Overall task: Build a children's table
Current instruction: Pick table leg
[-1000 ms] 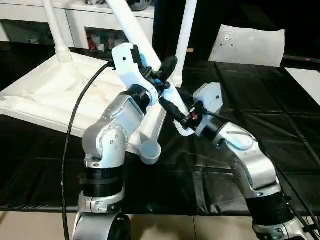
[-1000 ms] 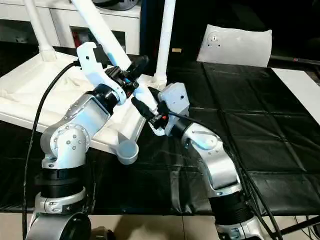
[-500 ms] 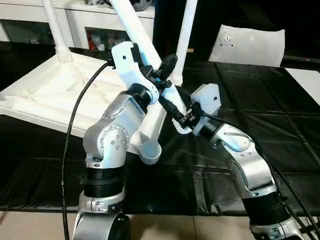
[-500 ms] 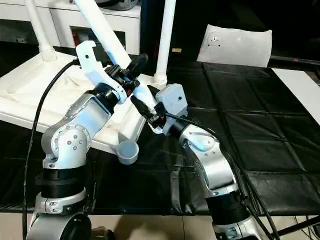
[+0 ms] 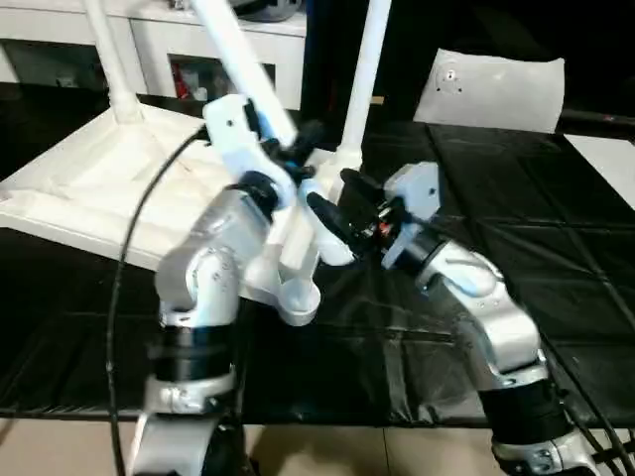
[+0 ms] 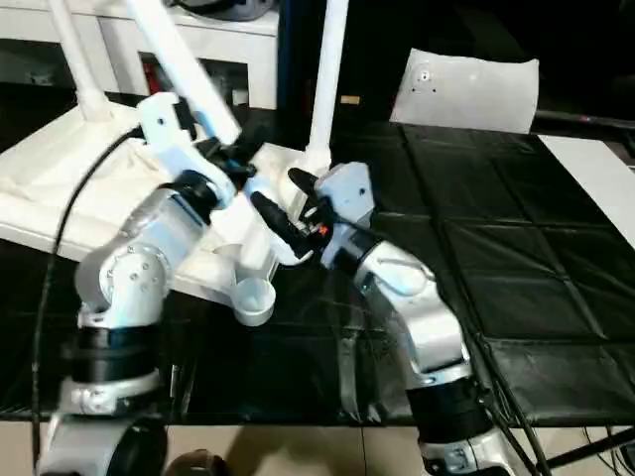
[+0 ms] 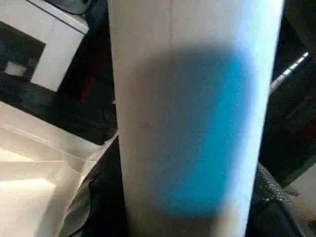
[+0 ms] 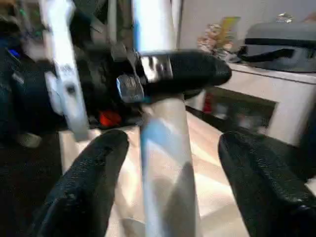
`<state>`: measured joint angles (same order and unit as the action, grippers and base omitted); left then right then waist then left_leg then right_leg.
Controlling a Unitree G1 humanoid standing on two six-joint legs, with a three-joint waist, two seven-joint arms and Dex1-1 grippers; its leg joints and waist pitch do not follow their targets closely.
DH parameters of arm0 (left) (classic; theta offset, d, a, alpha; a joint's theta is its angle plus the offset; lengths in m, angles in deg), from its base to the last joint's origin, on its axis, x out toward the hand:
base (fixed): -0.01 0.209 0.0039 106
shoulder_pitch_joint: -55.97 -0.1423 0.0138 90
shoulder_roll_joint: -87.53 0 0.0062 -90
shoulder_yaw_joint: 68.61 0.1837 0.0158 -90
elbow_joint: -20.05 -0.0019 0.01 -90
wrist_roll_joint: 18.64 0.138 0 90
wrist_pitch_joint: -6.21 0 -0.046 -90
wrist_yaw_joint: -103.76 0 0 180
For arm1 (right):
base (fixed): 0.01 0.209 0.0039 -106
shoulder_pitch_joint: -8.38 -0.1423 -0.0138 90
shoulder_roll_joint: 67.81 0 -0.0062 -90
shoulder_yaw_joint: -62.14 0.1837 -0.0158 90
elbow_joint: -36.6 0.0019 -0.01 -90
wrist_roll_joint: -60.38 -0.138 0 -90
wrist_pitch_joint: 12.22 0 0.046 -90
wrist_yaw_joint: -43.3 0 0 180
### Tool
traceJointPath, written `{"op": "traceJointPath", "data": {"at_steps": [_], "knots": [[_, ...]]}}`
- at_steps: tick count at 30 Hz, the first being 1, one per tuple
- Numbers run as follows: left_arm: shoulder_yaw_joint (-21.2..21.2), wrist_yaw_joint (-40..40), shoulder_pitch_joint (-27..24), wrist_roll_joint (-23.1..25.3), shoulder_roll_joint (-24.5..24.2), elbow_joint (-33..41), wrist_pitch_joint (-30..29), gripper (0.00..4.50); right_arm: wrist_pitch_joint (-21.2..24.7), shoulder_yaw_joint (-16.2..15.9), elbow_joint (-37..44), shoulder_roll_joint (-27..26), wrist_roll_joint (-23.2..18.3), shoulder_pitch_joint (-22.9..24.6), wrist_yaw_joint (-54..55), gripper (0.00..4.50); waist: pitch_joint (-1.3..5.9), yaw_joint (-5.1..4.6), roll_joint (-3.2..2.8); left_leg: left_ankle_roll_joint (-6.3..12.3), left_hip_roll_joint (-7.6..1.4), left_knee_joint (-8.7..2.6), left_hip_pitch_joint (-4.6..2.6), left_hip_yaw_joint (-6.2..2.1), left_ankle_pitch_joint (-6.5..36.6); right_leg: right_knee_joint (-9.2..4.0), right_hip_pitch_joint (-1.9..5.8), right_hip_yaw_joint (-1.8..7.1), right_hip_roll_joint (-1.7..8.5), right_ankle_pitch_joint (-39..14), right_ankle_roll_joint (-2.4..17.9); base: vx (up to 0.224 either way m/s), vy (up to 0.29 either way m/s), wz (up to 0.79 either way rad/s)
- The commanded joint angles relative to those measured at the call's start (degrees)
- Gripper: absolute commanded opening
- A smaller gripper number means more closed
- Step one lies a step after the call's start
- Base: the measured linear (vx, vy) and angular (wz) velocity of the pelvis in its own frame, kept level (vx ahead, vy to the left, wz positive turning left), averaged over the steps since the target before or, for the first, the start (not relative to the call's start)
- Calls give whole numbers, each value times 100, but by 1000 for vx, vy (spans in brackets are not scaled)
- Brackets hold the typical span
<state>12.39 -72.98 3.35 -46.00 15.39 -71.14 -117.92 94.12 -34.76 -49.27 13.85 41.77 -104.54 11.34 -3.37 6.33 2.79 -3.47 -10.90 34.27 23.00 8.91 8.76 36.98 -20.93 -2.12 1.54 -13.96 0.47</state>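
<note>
Head views: white plastic table top [image 5: 89, 188] lies ribbed side up on the black-covered bench [image 5: 556, 248]. Two long white tapered legs [image 5: 369, 69] stand in the far corner sockets. A third white leg [image 5: 233, 50] leans steeply over the near right corner, foot end low by my pincers. My left pincer [image 5: 298, 149] is clamped on this leg. My right pincer [image 5: 332, 203] sits just beside it, lower down, fingers spread. Empty round socket [image 5: 296, 297] at the near corner, not yet filled.

Left wrist view: the leaning leg's shaft [image 7: 192, 98] runs straight up between my own fingers, pressed close. Table top edge [image 7: 29, 168] off to one side.

Right wrist view: my two black fingertips [image 8: 89, 182] stand well apart, the leg [image 8: 163, 148] between them with a gap on each side. Left pincer's finger [image 8: 182, 71] crosses the leg beyond.

Change: a second ago my right pincer was closed on the leg; now it has let go. Leg leans further left than before, so the left arm alone carries it. Judgement: regrip pending; foot not seated yet.
</note>
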Motion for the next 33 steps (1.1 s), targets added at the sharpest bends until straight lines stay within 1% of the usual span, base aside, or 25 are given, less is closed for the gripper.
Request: {"op": "traceJointPath", "data": {"at_steps": [1, 2, 3, 4, 5, 6, 7, 8, 9, 10, 11, 13, 16, 17, 19, 21, 22, 23, 24, 26, 27, 28, 29, 32, 33], "knots": [[46, 237, 189, 1, -102, -45, 39, 186, 289, 274, 118, 127, -254, -120, -13, 359, 383, -14, -23, -67, -253, -384, -191, -67, 816, -444, 198, 270, 579, 265, 692, 0, 0, 0], [31, 406, 240, -49, -225, -94, 5, 186, 579, 381, 128, 233, -410, -170, -58, 379, 383, -15, -27, -76, -245, -383, -193, -65, 807, -444, 195, 267, 579, 260, 707, 0, 0, 0], [22, 524, 276, -86, -309, -128, -20, 186, 786, 454, 135, 309, -524, -204, -98, 379, 381, -13, -25, -76, -232, -380, -209, -56, 793, -451, 194, 270, 560, 223, 713, 0, 0, 0], [19, 699, 318, -166, -410, -161, -94, 186, 915, 516, 133, 403, -609, -243, -177, 388, 376, -6, 0, -100, -227, -381, -200, -49, 810, -460, 201, 271, 568, 145, 703, 0, 0, 0], [36, 973, 360, -294, -541, -181, -223, 186, 1120, 559, 126, 539, -721, -292, -289, 400, 373, 6, -11, -133, -218, -382, -204, -49, 816, -456, 198, 265, 574, 35, 706, 0, 0, 0], [53, 1186, 391, -387, -637, -192, -307, 186, 1237, 571, 113, 640, -770, -331, -376, 400, 380, 14, -21, -145, -232, -381, -208, -46, 821, -456, 192, 268, 586, 12, 713, 0, 0, 0], [56, 1398, 428, -502, -718, -214, -384, 186, 1359, 579, 102, 746, -823, -368, -479, 412, 375, 4, 3, -156, -231, -382, -202, -38, 808, -462, 192, 270, 581, -18, 732, 0, 0, 0], [25, 1711, 481, -777, -817, -210, -624, 186, 1589, 583, 83, 910, -923, -417, -653, 427, 374, 13, 6, -158, -215, -370, -208, -36, 785, -455, 193, 266, 578, -31, 750, 0, 0, 0], [11, 1831, 503, -880, -853, -215, -721, 186, 1699, 586, 77, 971, -968, -436, -709, 440, 375, 19, 0, -150, -215, -371, -197, -33, 712, -443, 195, 264, 582, 3, 796, 0, 0, 0], [51, 2102, 532, -1016, -941, -187, -844, 186, 1837, 575, 62, 1069, -1040, -462, -830, 440, 371, 10, 40, -133, -217, -369, -184, -23, 692, -452, 199, 264, 589, -10, 834, 0, 0, 0], [98, 2329, 554, -1110, -1015, -161, -927, 186, 1934, 562, 47, 1146, -1094, -482, -931, 447, 373, 16, 28, -127, -209, -363, -188, -24, 692, -447, 200, 261, 593, -50, 859, 0, 0, 0], [190, 2853, 627, -1360, -1172, -96, -1126, 186, 2296, 602, 47, 1283, -1432, -553, -1163, 447, 375, 28, 41, -81, -213, -361, -186, -12, 644, -448, 202, 262, 595, -138, 887, 0, 0, 0], [293, 3345, 709, -1592, -1300, -37, -1299, 186, 2453, 598, 101, 1381, -1695, -593, -1454, 447, 375, 31, 42, -77, -226, -364, -185, -14, 634, -444, 197, 255, 599, -72, 932, 0, 0, 0], [363, 3557, 738, -1655, -1358, -25, -1355, 186, 2540, 604, 121, 1402, -1842, -599, -1599, 447, 368, 32, 67, -51, -227, -364, -187, -7, 653, -453, 197, 255, 604, -149, 952, 0, 0, 0], [527, 3884, 784, -1654, -1472, -32, -1378, 186, 2646, 556, 166, 1474, -1985, -591, -1878, 447, 364, 34, 64, -58, -235, -366, -177, -7, 650, -453, 197, 256, 610, -191, 969, 0, 0, 0], [617, 4062, 815, -1656, -1539, -36, -1389, 186, 2710, 508, 191, 1535, -2026, -588, -2036, 447, 358, 38, 68, -61, -236, -371, -187, -4, 682, -465, 191, 255, 605, -261, 940, 0, 0, 0], [682, 4191, 841, -1647, -1582, -28, -1372, 186, 2744, 448, 210, 1594, -2032, -579, -2169, 431, 359, 49, 63, -80, -239, -375, -187, -7, 696, -468, 198, 253, 608, -311, 915, 0, 0, 0], [717, 4268, 861, -1653, -1609, -23, -1379, 186, 2760, 408, 212, 1620, -2026, -578, -2233, 431, 360, 48, 61, -91, -245, -377, -189, -8, 681, -464, 198, 255, 609, -298, 908, 0, 0, 0], [778, 4442, 899, -1664, -1673, -17, -1392, 186, 2817, 343, 197, 1650, -2025, -596, -2309, 420, 360, 47, 44, -116, -246, -381, -192, -14, 697, -463, 192, 252, 608, -283, 916, 0, 0, 0], [822, 4578, 924, -1675, -1722, -14, -1405, 186, 2856, 309, 173, 1663, -2040, -622, -2329, 400, 361, 44, 56, -141, -240, -384, -193, -12, 717, -463, 190, 250, 612, -306, 943, 0, 0, 0], [934, 4836, 947, -1680, -1827, 19, -1422, 186, 2920, 253, 103, 1669, -2056, -694, -2333, 388, 360, 43, 45, -161, -240, -382, -196, -13, 713, -461, 187, 250, 611, -286, 977, 0, 0, 0], [1003, 4961, 953, -1690, -1882, 50, -1441, 186, 2946, 217, 50, 1672, -2052, -740, -2350, 376, 363, 34, 64, -165, -236, -382, -198, -13, 714, -454, 191, 246, 606, -308, 998, 0, 0, 0], [1044, 5023, 958, -1693, -1910, 72, -1456, 186, 2967, 193, 15, 1678, -2050, -768, -2372, 376, 354, 35, 58, -179, -237, -383, -192, -6, 725, -455, 185, 252, 610, -340, 1003, 0, 0, 0], [1085, 5101, 973, -1670, -1940, 76, -1453, 185, 3003, 174, -16, 1692, -2048, -795, -2430, 350, 361, 44, 54, -185, -244, -374, -194, -5, 702, -441, 191, 253, 611, -234, 1024, 0, 0, 0], [1124, 5153, 988, -1638, -1954, 59, -1431, 185, 3019, 135, -29, 1716, -2042, -814, -2502, 350, 364, 46, 84, -165, -242, -376, -189, -4, 670, -438, 201, 248, 609, -196, 1026, 0, 0, 0]]}}
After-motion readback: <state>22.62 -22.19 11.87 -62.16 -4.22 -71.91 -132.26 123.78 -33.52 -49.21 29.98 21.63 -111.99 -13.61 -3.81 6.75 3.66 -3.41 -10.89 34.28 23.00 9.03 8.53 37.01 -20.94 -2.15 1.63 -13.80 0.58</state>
